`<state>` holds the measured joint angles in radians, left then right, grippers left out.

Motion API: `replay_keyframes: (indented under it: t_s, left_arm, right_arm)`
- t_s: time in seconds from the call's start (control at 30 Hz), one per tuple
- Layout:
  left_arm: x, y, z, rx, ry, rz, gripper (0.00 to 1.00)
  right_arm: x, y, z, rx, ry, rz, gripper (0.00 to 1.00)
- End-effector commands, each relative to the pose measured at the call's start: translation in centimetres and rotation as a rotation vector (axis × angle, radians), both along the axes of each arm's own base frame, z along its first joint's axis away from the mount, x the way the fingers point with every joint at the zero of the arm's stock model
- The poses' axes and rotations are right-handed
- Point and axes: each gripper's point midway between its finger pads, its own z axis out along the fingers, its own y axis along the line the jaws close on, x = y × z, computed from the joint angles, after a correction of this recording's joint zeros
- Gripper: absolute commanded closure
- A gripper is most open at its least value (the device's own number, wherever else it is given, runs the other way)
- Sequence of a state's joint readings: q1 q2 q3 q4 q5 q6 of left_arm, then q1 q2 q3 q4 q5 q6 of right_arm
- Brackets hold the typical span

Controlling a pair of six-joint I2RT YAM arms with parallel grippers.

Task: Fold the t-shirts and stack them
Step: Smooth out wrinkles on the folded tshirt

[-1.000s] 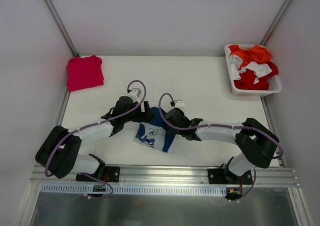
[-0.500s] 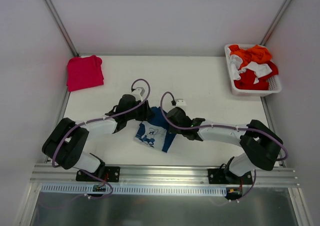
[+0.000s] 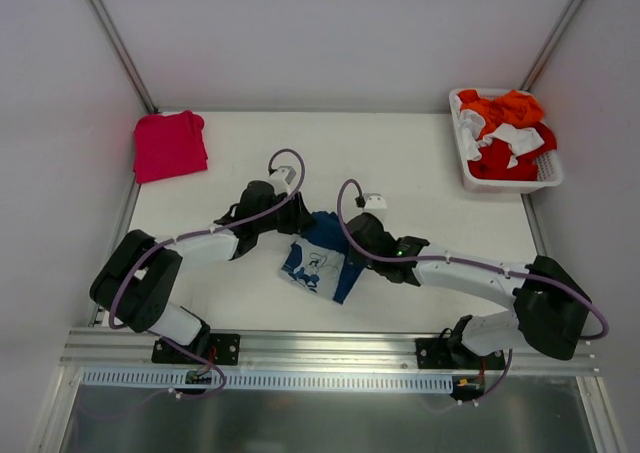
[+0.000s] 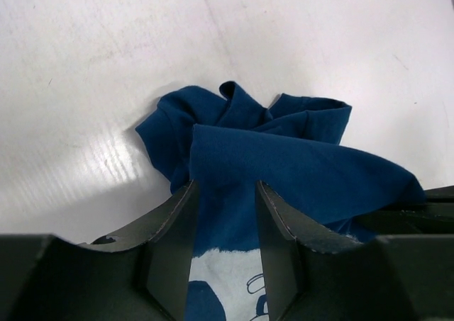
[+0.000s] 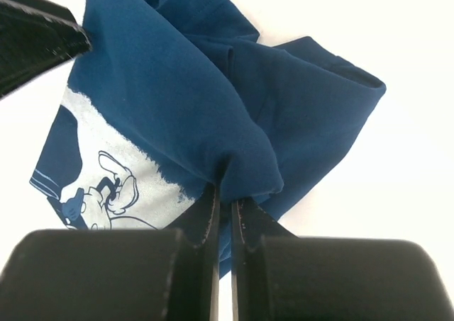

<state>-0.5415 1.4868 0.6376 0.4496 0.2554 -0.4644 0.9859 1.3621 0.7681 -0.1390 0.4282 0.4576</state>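
The navy t-shirt point(image 3: 322, 256) lies crumpled on the table point(image 3: 430, 173) between the 2 arms. The left gripper point(image 4: 223, 188), half closed, is closing over 1 fold; the right gripper point(image 5: 224, 197), almost fully closed, pinches another. The pink-red t-shirt point(image 3: 168, 145) lies at the far-left corner

Left claw point(image 4: 223, 193), right claw point(image 5: 223, 202) low, converging, only the right clamped on navy t-shirt point(image 4: 284, 158) fold.

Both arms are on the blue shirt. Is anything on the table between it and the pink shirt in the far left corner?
Nothing visible. The table between the blue shirt and the pink shirt is bare; only the left gripper sits on that side. The basket is far right.
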Motion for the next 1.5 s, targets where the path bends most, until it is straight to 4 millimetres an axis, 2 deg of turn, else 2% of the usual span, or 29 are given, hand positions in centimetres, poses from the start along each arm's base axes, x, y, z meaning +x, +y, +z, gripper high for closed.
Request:
replay_keyframes:
  t_s: [0.0, 0.23, 0.4, 0.53, 0.73, 0.83, 0.9, 0.93, 0.97, 1.0, 1.03, 1.07, 1.1, 1.17, 1.23, 1.3, 1.4, 1.43, 1.47]
  left_arm:
    - [1.3, -1.4, 3.5, -0.074, -0.068, -0.028, 0.62]
    - [1.9, -2.9, 5.0, -0.116, -0.073, -0.073, 0.63]
    - [1.8, -4.1, 4.6, -0.128, -0.044, -0.111, 0.64]
    - [0.6, -6.1, 4.2, -0.149, -0.019, -0.186, 0.65]
    - [-2.1, -8.4, 3.4, -0.152, -0.003, -0.266, 0.66]
    - [-2.8, -8.3, 3.4, -0.147, -0.003, -0.256, 0.66]
    - [-3.3, -8.0, 4.1, -0.144, -0.03, -0.249, 0.63]
    - [-3.4, -7.9, 4.4, -0.14, -0.042, -0.247, 0.59]
    - [-3.7, -7.8, 5.1, -0.141, -0.053, -0.246, 0.55]
    - [-3.8, -7.6, 5.2, -0.134, -0.059, -0.238, 0.49]
    - [-4.0, -7.6, 5.4, -0.13, -0.065, -0.242, 0.35]
    - [-4.1, -7.5, 5.5, -0.128, -0.067, -0.244, 0.3]
    - [-4.2, -7.4, 5.1, -0.114, -0.058, -0.241, 0.26]
    - [-4.4, -7.2, 4.6, -0.106, -0.047, -0.24, 0.25]
    - [-4.6, -7.2, 4.2, -0.105, -0.037, -0.245, 0.24]
    - [-4.7, -7.3, 4.0, -0.111, -0.035, -0.249, 0.24]
    - [-4.8, -7.7, 4.0, -0.12, -0.034, -0.253, 0.24]
    - [-4.8, -7.9, 3.8, -0.119, -0.033, -0.258, 0.25]
    - [-4.8, -7.9, 3.6, -0.115, -0.028, -0.258, 0.27]
  right_arm:
    - [0.1, -1.6, 0.9, -0.028, -0.036, -0.031, 0.99]
    - [-0.6, -3.5, 1.7, -0.035, -0.057, -0.074, 0.99]
    - [-0.8, -4.8, 2.5, -0.058, -0.083, -0.109, 0.99]
    - [-0.6, -5.8, 1.4, -0.114, -0.065, -0.148, 0.99]
    - [-0.2, -5.6, -0.8, -0.169, -0.014, -0.171, 0.99]
    - [0.1, -5.7, -1.4, -0.195, 0.005, -0.185, 1.0]
    - [0.4, -5.9, -1.7, -0.206, 0.013, -0.202, 0.99]
    - [0.5, -6.0, -1.9, -0.214, 0.016, -0.207, 0.95]
    - [0.8, -6.2, -2.0, -0.224, 0.017, -0.218, 0.83]
    - [1.0, -6.4, -2.0, -0.23, 0.018, -0.226, 0.65]
    - [1.2, -6.5, -2.1, -0.252, 0.019, -0.234, 0.47]
    - [1.6, -6.8, -1.8, -0.27, 0.003, -0.245, 0.28]
    - [1.8, -6.7, -1.3, -0.281, -0.006, -0.244, 0.22]
    - [2.3, -6.7, -0.4, -0.287, -0.031, -0.245, 0.2]
    - [2.4, -6.6, 0.6, -0.283, -0.046, -0.232, 0.13]
    - [2.5, -6.2, 2.4, -0.252, -0.074, -0.213, 0.12]
    - [2.0, -5.4, 4.5, -0.195, -0.113, -0.177, 0.21]
    - [1.8, -5.3, 4.8, -0.191, -0.118, -0.162, 0.37]
    - [1.6, -5.1, 5.2, -0.178, -0.125, -0.151, 0.45]
